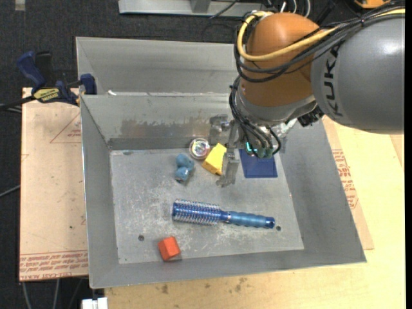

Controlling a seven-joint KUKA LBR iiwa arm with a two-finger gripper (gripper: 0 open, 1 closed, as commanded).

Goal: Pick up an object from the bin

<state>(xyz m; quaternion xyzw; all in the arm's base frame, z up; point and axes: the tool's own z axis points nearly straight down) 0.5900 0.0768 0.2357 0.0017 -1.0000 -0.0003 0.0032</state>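
Yellow plastic block (214, 158) lies near the grey metal bin's (154, 111) back wall, just beside the gripper (229, 170); I cannot tell whether the gripper is open or closed.

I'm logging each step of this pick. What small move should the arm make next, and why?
Probably a slight shift toward the view's left, to centre the gripper over the yellow block. The gripper is low at that block's right edge, between it and the flat blue square; the silver round thing lies close beside the block, so keep it small.
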